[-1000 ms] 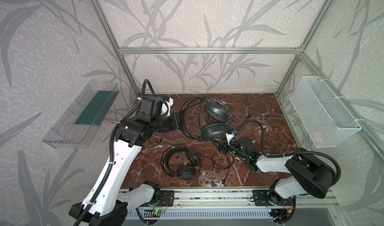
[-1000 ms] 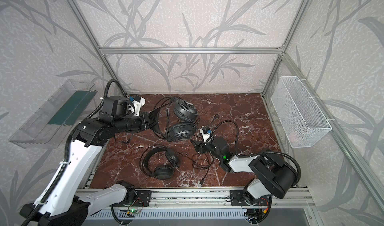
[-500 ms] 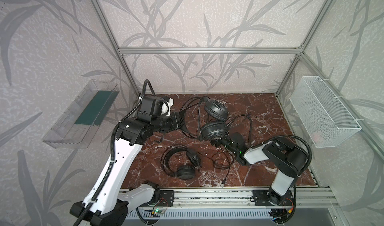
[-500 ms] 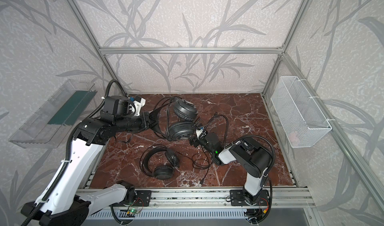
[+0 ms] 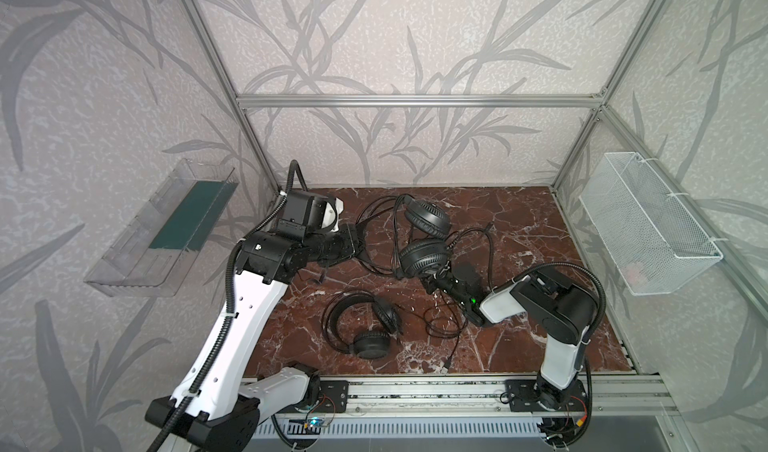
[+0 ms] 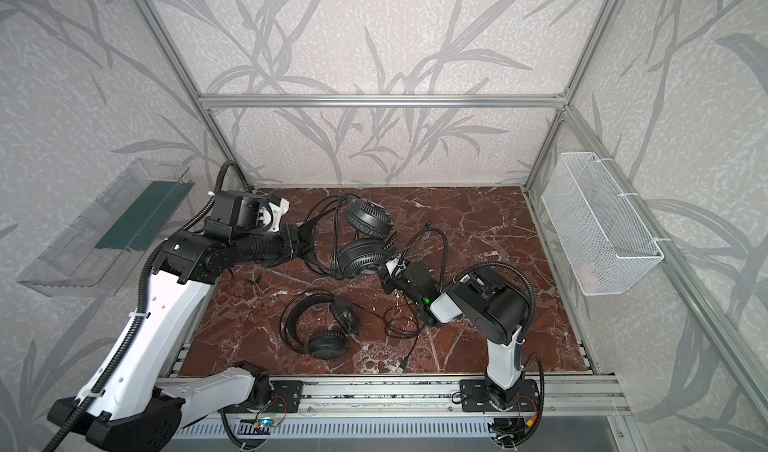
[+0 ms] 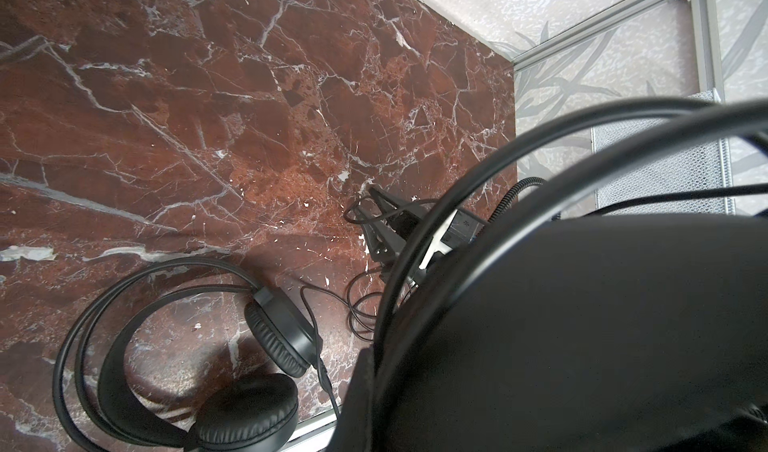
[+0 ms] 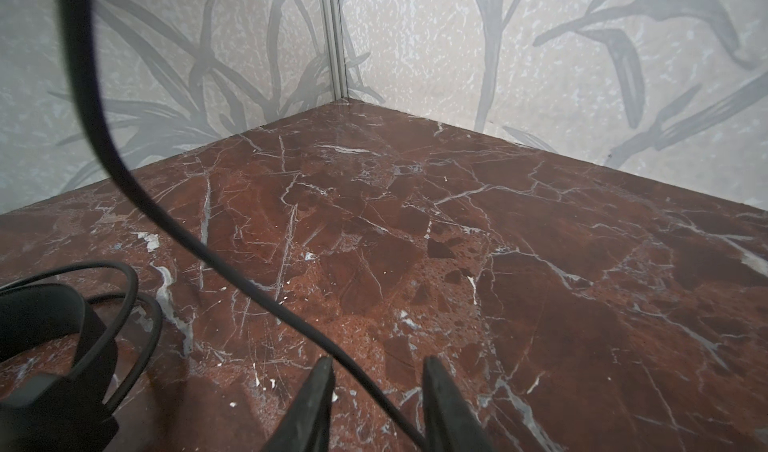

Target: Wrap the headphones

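Two black headphones are in both top views. One lies flat at the front of the table (image 5: pixel 365 325) (image 6: pixel 320 325) (image 7: pixel 266 346). The other stands at the back with its earcups (image 5: pixel 424 256) (image 6: pixel 361 258) stacked, and my left gripper (image 5: pixel 357 242) (image 6: pixel 305 242) is shut on its headband. That headband (image 7: pixel 582 325) fills the lower right of the left wrist view and hides the jaws. My right gripper (image 5: pixel 432 279) (image 6: pixel 388 271) (image 8: pixel 379 362) sits low beside the lower earcup. Its jaws stand apart with a thin black cable (image 8: pixel 232 271) running between them.
Loose cable loops (image 5: pixel 444 325) lie on the red marble table (image 5: pixel 540 221), and a plug end (image 5: pixel 446 364) rests near the front rail (image 5: pixel 415 387). A clear tray (image 5: pixel 166 229) hangs on the left wall and a white mesh basket (image 5: pixel 648 229) on the right.
My right arm has pulled in, elbow raised, bringing its gripper closer to the lower earcup. Its jaws have narrowed around the cable. The left arm has moved slightly.
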You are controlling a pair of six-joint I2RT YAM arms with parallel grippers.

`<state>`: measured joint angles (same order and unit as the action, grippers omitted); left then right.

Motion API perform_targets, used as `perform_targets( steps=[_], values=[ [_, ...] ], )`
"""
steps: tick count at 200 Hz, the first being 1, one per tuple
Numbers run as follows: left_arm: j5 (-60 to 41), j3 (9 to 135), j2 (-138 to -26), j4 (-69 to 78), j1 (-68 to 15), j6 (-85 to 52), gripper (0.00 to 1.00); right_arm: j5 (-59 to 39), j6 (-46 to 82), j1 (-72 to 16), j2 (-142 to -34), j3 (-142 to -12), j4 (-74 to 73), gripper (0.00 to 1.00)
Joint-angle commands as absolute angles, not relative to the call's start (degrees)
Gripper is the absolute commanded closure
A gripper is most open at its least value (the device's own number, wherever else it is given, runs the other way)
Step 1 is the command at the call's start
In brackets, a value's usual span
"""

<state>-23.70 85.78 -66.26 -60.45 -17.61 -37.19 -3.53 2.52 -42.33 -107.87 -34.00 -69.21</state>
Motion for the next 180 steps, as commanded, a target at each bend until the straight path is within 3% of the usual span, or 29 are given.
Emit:
perform_targets(
  steps=[1,43,72,94,180],
  values=[
    [-26.16,87.83,-65.43,-58.1,-16.81,-39.4,1.0,-3.78,3.07,-42.54,-108.28,-33.37,-71.54,0.7],
    [-27.59,86.95,-65.24,-57.27,-15.65,-40.43,1.0,-4.11,2.53,-42.54,-109.15,-32.87,-72.59,0.71],
    [-28.17,86.9,-65.39,-57.38,-15.47,-40.38,1.0,-4.73,0.73,-42.54,-109.03,-34.36,-70.35,0.53],
    [-28.38,86.67,-65.39,-57.4,-15.47,-40.33,1.0,-3.08,-0.87,-42.54,-108.98,-35.64,-68.29,0.47],
    [-28.48,87.37,-65.04,-57.87,-15.38,-39.84,1.0,-2.87,0.76,-42.2,-111.44,-42.16,-57.86,0.46]
  ],
)
